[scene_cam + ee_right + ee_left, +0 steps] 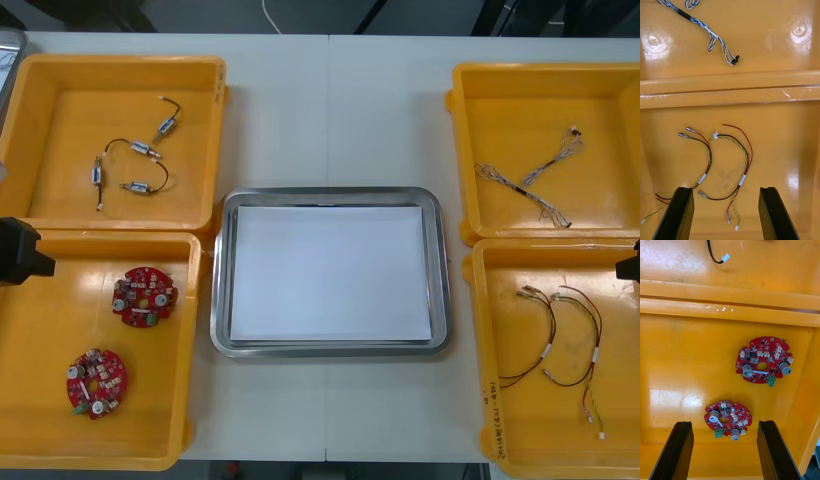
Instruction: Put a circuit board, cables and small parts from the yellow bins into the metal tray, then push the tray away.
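Over the near yellow bins (40, 400), left gripper (725, 423) spread wide above circuit boards (763, 360), right gripper (726, 188) likewise above red and yellow cables (747, 165), both empty.

Two round red circuit boards (144, 296) lie flat in the near left yellow bin (40, 400); the metal tray (221, 300), white inside, sits just beside it.

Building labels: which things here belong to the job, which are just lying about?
Job: metal tray; yellow bins; small metal parts; blue and white cables; red circuit boards under the open left claw; red and yellow cables under the open right claw.

Lying about: white cord beyond the table; grey object at its far left corner.
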Robot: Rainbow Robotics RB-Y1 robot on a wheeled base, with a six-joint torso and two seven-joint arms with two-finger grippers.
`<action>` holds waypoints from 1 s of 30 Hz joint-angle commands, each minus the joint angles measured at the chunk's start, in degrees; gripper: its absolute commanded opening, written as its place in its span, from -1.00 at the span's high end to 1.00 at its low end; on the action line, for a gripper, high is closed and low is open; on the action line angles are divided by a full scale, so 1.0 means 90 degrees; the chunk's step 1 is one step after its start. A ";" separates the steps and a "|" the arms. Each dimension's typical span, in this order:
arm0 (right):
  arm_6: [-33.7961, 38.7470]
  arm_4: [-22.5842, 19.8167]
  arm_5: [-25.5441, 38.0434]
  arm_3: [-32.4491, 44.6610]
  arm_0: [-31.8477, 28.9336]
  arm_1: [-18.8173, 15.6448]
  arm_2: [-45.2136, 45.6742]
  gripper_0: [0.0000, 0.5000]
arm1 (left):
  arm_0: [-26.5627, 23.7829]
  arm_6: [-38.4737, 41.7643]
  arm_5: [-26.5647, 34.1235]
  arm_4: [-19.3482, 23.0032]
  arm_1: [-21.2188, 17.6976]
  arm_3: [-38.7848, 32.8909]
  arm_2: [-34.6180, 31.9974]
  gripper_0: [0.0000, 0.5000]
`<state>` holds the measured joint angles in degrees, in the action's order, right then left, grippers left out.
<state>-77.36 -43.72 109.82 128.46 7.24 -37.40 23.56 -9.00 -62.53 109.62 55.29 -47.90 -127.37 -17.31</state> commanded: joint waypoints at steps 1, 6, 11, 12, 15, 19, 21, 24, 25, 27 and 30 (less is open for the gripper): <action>-0.0272 -0.0025 0.0020 0.0052 -0.0091 -0.0248 0.0126 -1.00 | 0.0121 -0.0240 0.0042 0.0048 -0.0264 -0.0174 -0.0206 -1.00; -0.0272 -0.0025 0.0020 0.0052 -0.0091 -0.0248 0.0126 -1.00 | 0.0121 -0.0240 0.0042 0.0048 -0.0264 -0.0174 -0.0206 -1.00; -0.0272 -0.0025 0.0020 0.0052 -0.0091 -0.0248 0.0126 -1.00 | 0.0121 -0.0240 0.0042 0.0048 -0.0264 -0.0174 -0.0206 -1.00; -0.0272 -0.0025 0.0020 0.0052 -0.0091 -0.0248 0.0126 -1.00 | 0.0121 -0.0240 0.0042 0.0048 -0.0264 -0.0174 -0.0206 -1.00; -0.0272 -0.0025 0.0020 0.0052 -0.0091 -0.0248 0.0126 -1.00 | 0.0121 -0.0240 0.0042 0.0048 -0.0264 -0.0174 -0.0206 -1.00; -0.0272 -0.0025 0.0020 0.0052 -0.0091 -0.0248 0.0126 -1.00 | 0.0121 -0.0240 0.0042 0.0048 -0.0264 -0.0174 -0.0206 -1.00; -0.0272 -0.0025 0.0020 0.0052 -0.0091 -0.0248 0.0126 -1.00 | 0.0121 -0.0240 0.0042 0.0048 -0.0264 -0.0174 -0.0206 -1.00; -0.0272 -0.0025 0.0020 0.0052 -0.0091 -0.0248 0.0126 -1.00 | 0.0121 -0.0240 0.0042 0.0048 -0.0264 -0.0174 -0.0206 -1.00; -0.0272 -0.0025 0.0020 0.0052 -0.0091 -0.0248 0.0126 -1.00 | 0.0121 -0.0240 0.0042 0.0048 -0.0264 -0.0174 -0.0206 -1.00; -0.0272 -0.0025 0.0020 0.0052 -0.0091 -0.0248 0.0126 -1.00 | 0.0121 -0.0240 0.0042 0.0048 -0.0264 -0.0174 -0.0206 -1.00; -0.0272 -0.0025 0.0020 0.0052 -0.0091 -0.0248 0.0126 -1.00 | 0.0121 -0.0240 0.0042 0.0048 -0.0264 -0.0174 -0.0206 -1.00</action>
<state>-77.36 -43.72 109.82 128.46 7.24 -37.40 23.56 -9.00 -62.53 109.62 55.29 -47.90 -127.37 -17.31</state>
